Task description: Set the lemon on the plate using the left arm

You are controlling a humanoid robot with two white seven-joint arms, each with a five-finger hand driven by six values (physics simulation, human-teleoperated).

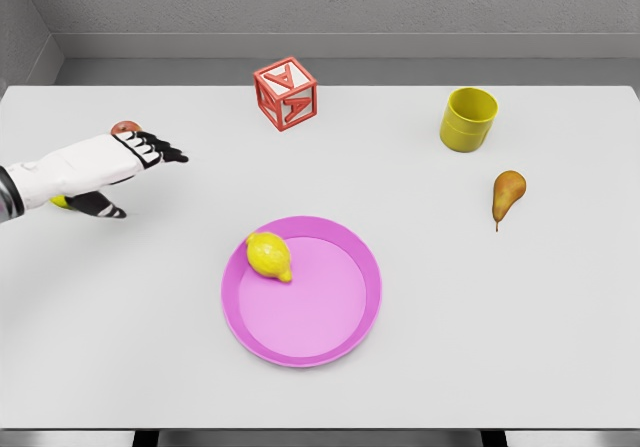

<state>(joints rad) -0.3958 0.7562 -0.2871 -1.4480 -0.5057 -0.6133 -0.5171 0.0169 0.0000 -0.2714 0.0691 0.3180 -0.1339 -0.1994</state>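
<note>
The lemon already rests on the upper-left rim area of the pink plate, so the placing looks done, while the left robot hand hangs empty, fingers extended, well apart over the table.

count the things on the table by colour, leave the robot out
Yellow: 2, the lemon and the cup
Pink: 1, the plate
Red: 1, the letter block
Brown-yellow: 1, the pear
Partly hidden by the left hand: 2, a reddish thing and a yellow thing
Total: 7
</note>
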